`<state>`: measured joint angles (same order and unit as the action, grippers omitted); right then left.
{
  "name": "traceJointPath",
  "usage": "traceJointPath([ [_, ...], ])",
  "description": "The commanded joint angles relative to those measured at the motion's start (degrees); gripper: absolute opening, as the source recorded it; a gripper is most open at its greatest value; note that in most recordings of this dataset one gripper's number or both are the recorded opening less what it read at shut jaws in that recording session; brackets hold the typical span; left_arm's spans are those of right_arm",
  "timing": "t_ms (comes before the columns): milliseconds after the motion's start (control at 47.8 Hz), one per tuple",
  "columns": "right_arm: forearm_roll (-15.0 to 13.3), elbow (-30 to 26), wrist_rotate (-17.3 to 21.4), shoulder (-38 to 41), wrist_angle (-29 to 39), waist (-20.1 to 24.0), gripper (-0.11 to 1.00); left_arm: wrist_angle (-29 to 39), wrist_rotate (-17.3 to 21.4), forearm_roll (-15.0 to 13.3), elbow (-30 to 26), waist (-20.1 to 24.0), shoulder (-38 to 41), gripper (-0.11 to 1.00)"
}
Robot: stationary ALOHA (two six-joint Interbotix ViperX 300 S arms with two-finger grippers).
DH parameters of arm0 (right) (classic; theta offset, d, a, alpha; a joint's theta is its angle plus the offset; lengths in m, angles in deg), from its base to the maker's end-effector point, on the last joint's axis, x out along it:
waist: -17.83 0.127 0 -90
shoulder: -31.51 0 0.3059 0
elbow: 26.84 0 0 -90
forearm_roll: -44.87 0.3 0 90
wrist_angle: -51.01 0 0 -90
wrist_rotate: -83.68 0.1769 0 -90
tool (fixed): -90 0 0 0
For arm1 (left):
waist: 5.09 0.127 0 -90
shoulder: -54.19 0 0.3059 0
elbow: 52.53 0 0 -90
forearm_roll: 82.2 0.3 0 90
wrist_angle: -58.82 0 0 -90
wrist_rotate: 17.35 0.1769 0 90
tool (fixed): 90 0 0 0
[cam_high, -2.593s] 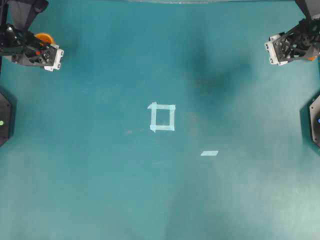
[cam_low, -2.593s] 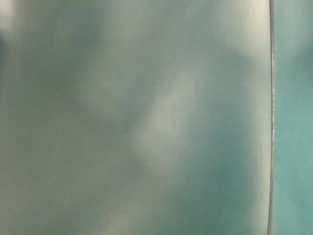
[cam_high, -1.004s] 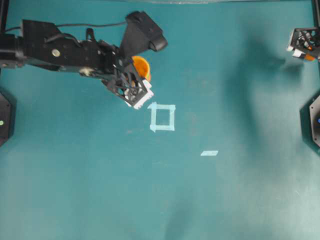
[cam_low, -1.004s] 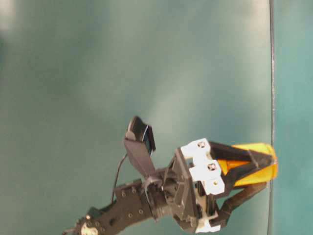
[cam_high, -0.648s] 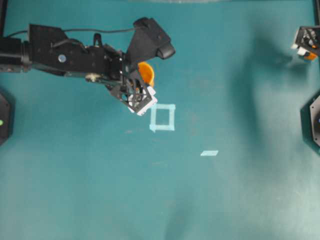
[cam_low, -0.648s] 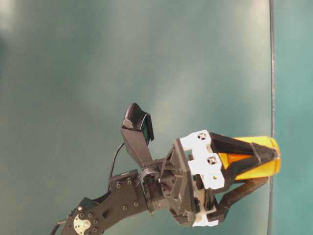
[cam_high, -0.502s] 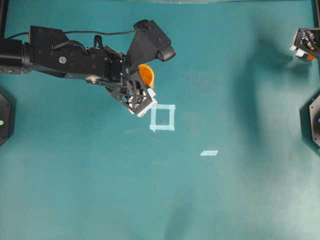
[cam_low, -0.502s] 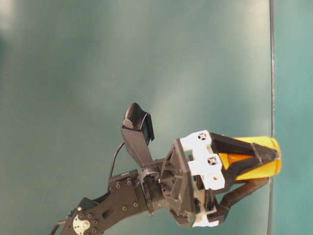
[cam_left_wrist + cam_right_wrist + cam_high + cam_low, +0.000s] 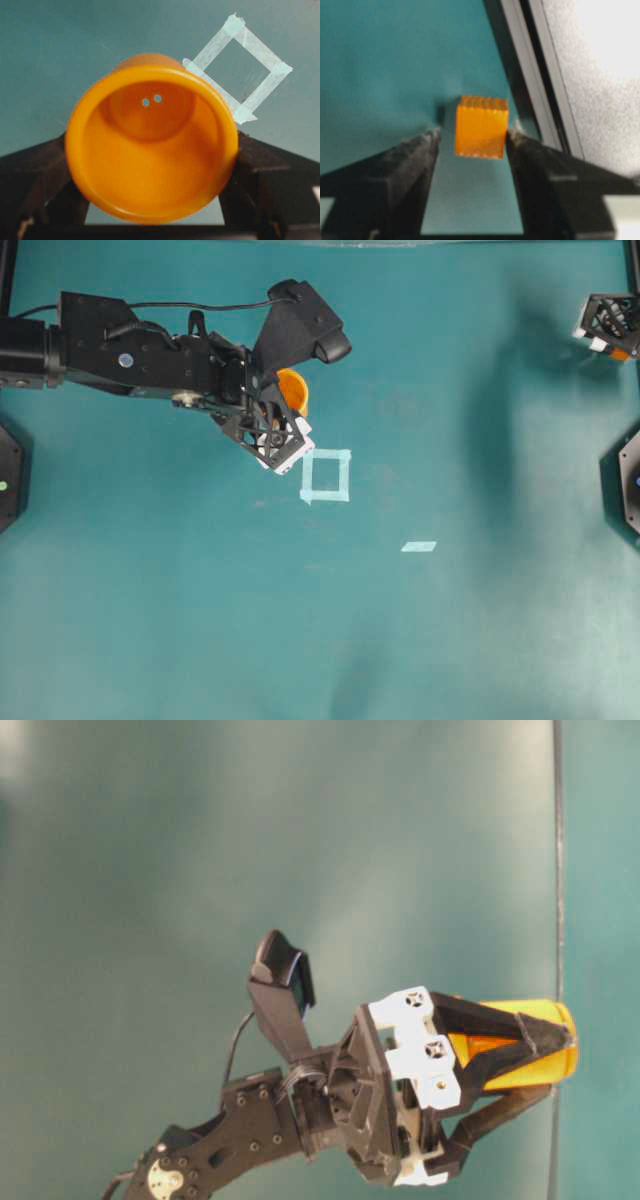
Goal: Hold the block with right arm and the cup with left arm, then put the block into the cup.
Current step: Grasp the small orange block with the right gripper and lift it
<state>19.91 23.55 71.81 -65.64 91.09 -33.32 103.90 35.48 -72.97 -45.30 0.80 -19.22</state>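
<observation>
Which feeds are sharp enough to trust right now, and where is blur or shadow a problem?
Left wrist: cup sharp, interior evenly lit. Right wrist: block slightly soft, fingers blurred. Table-level: backdrop hazy, view rotated sideways. Overhead: sharp, with broad soft shadows on the table.

A tape square [image 9: 325, 475] and tape strip [image 9: 419, 546] mark the table [image 9: 200, 620].

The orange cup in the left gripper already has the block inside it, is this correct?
Not correct. The left gripper does hold the orange cup, but the left wrist view shows the cup empty. The orange block sits between the right gripper's fingers in the right wrist view.
</observation>
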Motion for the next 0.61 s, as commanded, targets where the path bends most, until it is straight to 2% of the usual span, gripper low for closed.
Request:
traceJointPath([
  [0, -0.79, -0.97, 0.0, -0.35, -0.26, -0.79, 0.56, -0.18, -0.09, -0.09, -0.97, -0.18, -0.97, 0.67],
  [84, -1.14, -0.88, 0.0, -0.44, -0.62, -0.97, 0.51, -0.18, -0.18, 0.0, -0.97, -0.18, -0.97, 0.67],
  [167, -1.23, -0.79, 0.0, -0.44, -1.23, -0.97, 0.39, -0.18, -0.18, 0.0, -0.97, -0.18, -0.97, 0.67],
  [272, -1.32, -0.7, -0.09, -0.62, -2.9, -0.97, 0.38, -0.18, -0.09, 0.0, -0.88, -0.18, -0.97, 0.67],
  [460, -1.23, -0.7, -1.58, -4.39, -15.64, 1.14, 0.38, -0.18, 0.09, -0.09, -0.53, -0.18, -1.23, 0.67],
  [585, -1.32, -1.49, -5.01, -9.05, -25.93, 4.39, 0.38, -0.18, 0.0, 0.0, -0.18, -0.53, -1.32, 0.67],
])
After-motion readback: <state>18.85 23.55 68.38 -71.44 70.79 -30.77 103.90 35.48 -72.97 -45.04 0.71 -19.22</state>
